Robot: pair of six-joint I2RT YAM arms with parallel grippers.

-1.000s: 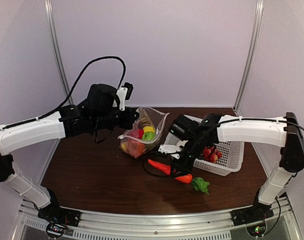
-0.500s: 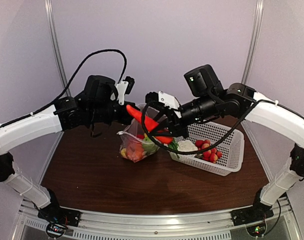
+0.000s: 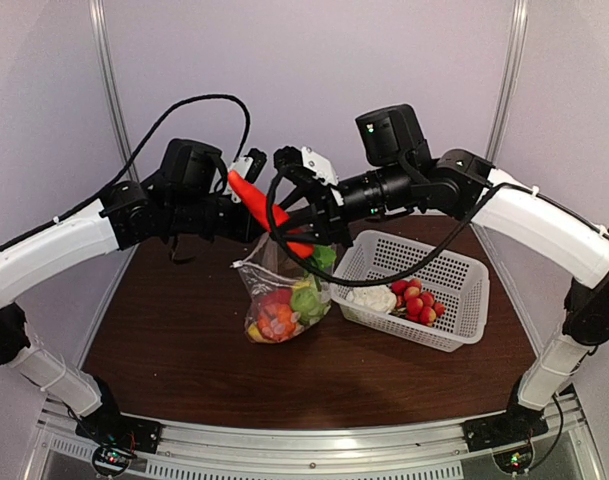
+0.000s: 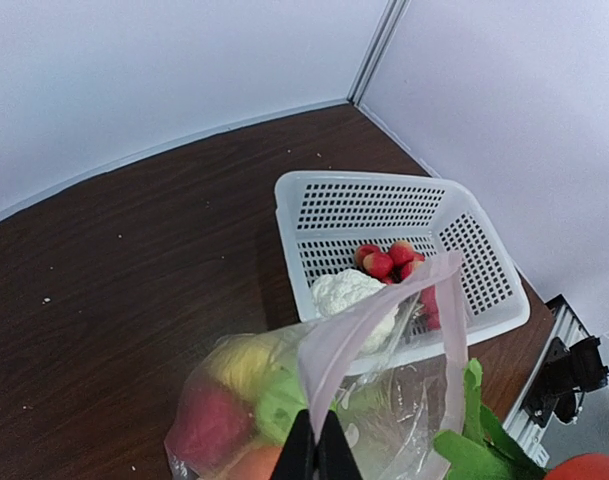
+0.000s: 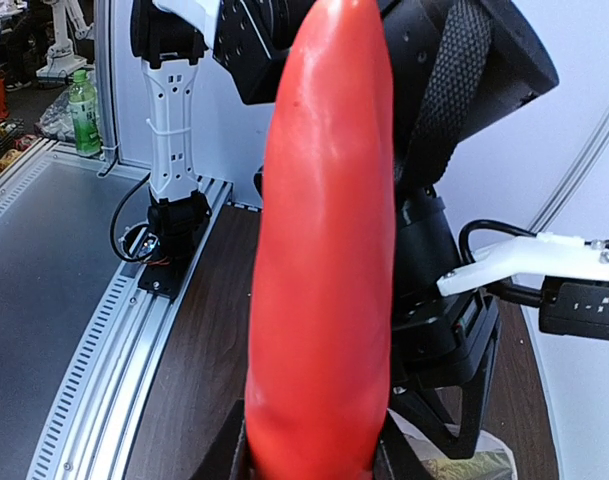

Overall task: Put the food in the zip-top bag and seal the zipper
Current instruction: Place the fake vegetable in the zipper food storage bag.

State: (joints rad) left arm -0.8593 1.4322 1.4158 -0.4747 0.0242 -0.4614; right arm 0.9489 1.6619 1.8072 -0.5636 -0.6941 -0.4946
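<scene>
Item one, zip-top bag [image 3: 284,300]: clear and crinkly, hanging mouth-up over the dark desk [image 3: 184,340], its lower end down at the desk surface; whether it rests there cannot be told. Its pale zipper [image 4: 329,350] runs up and away from the grip point in the left wrist view. Item two, bagged food [image 3: 279,315]: red, green, orange and yellow pieces packed in the lower half of the bag. Item three, left gripper [image 4: 319,455]: jaws together, pinching the bag's upper edge and holding the mouth raised. Item four, right gripper [image 3: 289,215]: jaws clamped on the carrot, a long tapered piece held tilted above the bag's mouth, pointed tip up and to the left, green leafy end down at the opening. Item five, white mesh basket [image 3: 464,265]: standing on the desk just right of the bag. It contains the cauliflower [image 3: 372,297] and, beside that, a cluster of radishes [image 3: 416,300]. Both arms meet above the bag.
</scene>
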